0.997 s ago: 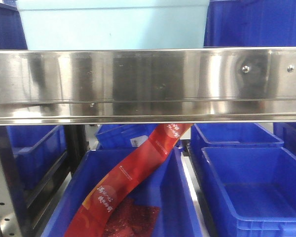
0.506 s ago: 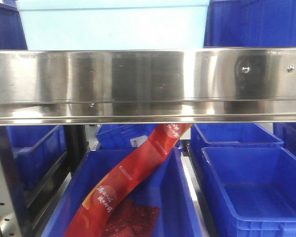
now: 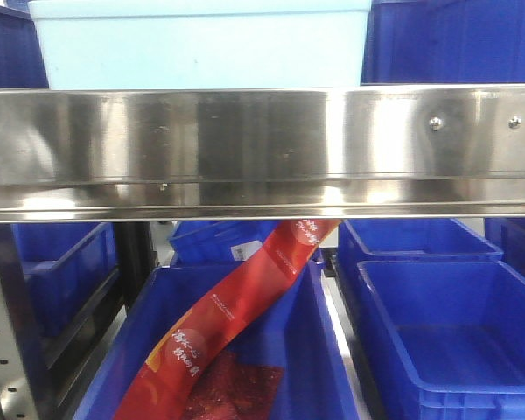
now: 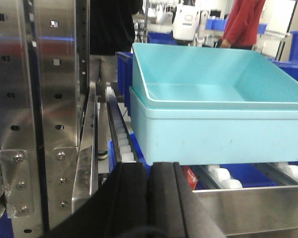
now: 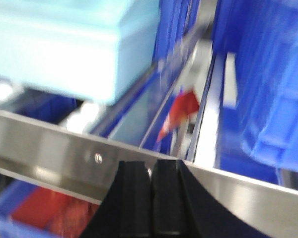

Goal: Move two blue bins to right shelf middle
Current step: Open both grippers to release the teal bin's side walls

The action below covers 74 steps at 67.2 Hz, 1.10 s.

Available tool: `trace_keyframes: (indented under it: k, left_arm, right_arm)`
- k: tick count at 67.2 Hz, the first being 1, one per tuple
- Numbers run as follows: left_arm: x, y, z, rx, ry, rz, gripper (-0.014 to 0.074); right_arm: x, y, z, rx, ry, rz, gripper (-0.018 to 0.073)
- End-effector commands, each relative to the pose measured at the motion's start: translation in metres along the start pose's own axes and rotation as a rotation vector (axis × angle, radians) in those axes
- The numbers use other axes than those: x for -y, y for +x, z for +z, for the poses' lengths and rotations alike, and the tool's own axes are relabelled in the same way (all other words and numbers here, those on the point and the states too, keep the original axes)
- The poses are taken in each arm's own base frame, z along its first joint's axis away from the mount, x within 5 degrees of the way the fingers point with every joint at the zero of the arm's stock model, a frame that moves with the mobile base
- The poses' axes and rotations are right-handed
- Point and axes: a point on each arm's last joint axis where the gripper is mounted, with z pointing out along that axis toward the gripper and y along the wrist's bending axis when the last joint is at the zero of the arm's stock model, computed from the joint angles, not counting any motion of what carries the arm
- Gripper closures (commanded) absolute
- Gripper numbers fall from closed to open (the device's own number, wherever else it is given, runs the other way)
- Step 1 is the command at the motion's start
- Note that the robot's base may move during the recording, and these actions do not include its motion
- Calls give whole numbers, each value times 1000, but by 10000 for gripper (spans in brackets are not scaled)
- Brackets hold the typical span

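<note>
Both grippers, left gripper (image 4: 149,198) and right gripper (image 5: 151,198), are clenched empty before the steel rail (image 3: 262,149); below it, a rigid, light-looking blue bin (image 3: 455,341) offers its rim for gripping.

A steel shelf rail (image 3: 262,149) crosses the front view at 12 o'clock. Above it sit two nested light-blue tubs (image 4: 216,111), resting on white rollers (image 4: 121,141). A red printed packaging strip (image 3: 232,319) slants from 6 toward centre. A perforated steel upright (image 4: 37,114) stands at 9 o'clock. A person in red (image 4: 243,22) stands at 1 o'clock.
</note>
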Motion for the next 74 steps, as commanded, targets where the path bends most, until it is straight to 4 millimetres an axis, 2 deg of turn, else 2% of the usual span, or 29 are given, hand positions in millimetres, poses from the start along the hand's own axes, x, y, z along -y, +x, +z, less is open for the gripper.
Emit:
trace_keyframes:
  k: [1,11,17,74]
  left_arm:
    - [0,2,-8,61,3,-5,707]
    - [0,3,-16,98,6,-4,707]
    - [0,3,-16,98,6,-4,707]
    - [0,3,-16,102,6,-4,707]
  right_arm:
    - [1,-2,-18,110,0,-9,718]
    - [4,-3,-50,252,5,4,718]
    - [5,0,-57,258,13,8,718]
    - [6,2,-57,232,19,9,718]
